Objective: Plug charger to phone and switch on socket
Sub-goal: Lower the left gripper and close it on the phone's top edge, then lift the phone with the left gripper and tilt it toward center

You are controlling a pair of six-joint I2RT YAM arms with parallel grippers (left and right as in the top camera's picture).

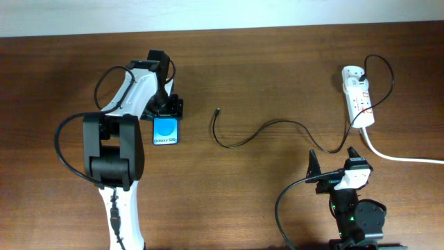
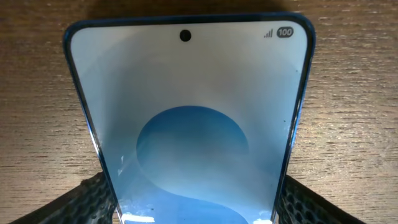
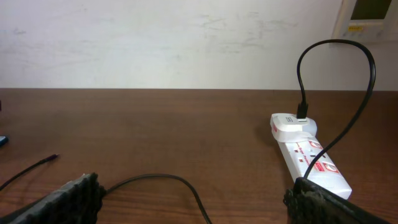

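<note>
The phone (image 1: 166,130) lies flat on the table, its blue screen up. It fills the left wrist view (image 2: 193,124). My left gripper (image 1: 166,109) sits at the phone's far end, its fingers (image 2: 196,208) closing on both long edges. The charger cable (image 1: 277,123) runs from the socket (image 1: 358,94) across the table. Its small free plug (image 1: 218,110) lies right of the phone, apart from it. My right gripper (image 1: 333,161) is open and empty near the front edge, with the cable (image 3: 155,178) just ahead of its fingers (image 3: 196,200). The socket (image 3: 311,158) lies to its right.
A thick white cord (image 1: 402,156) leaves the socket toward the right edge. The cable loops up above the socket's far end (image 3: 348,74). A pale wall runs along the table's far edge. The left arm's body (image 1: 114,153) covers the front left.
</note>
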